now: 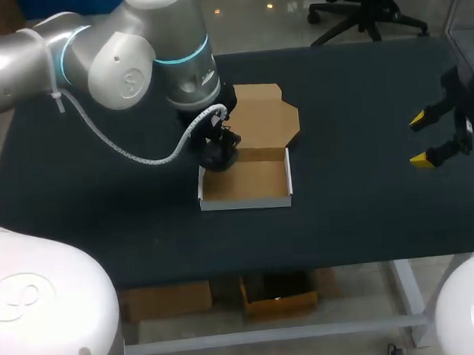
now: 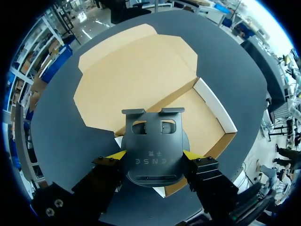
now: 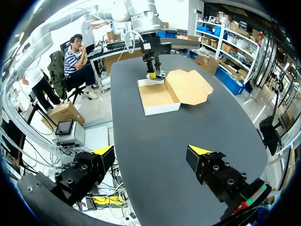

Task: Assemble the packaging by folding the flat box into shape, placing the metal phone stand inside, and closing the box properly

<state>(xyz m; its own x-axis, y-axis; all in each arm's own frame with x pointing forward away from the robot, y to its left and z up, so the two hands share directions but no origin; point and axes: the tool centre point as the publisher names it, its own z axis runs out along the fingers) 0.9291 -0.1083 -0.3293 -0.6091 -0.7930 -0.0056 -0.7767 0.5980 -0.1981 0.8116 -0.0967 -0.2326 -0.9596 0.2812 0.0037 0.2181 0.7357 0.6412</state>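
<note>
Our left gripper [image 2: 154, 155] has both fingers clamped on the stand [image 2: 151, 134], holding it over the open box [image 1: 257, 183], at a corner beside the lid hinge. Our right gripper [image 1: 422, 140] hangs wide open and empty, well apart from them.

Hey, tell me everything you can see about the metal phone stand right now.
The phone stand is dark grey and matte, and it looks like metal. It is a flat plate with two cut-out windows, two small lips at its far edge and a rounded near end with a slot. The left gripper is shut on it, one yellow tip at each side. It sits over a corner of the open box; I cannot tell whether it touches the cardboard.
</note>
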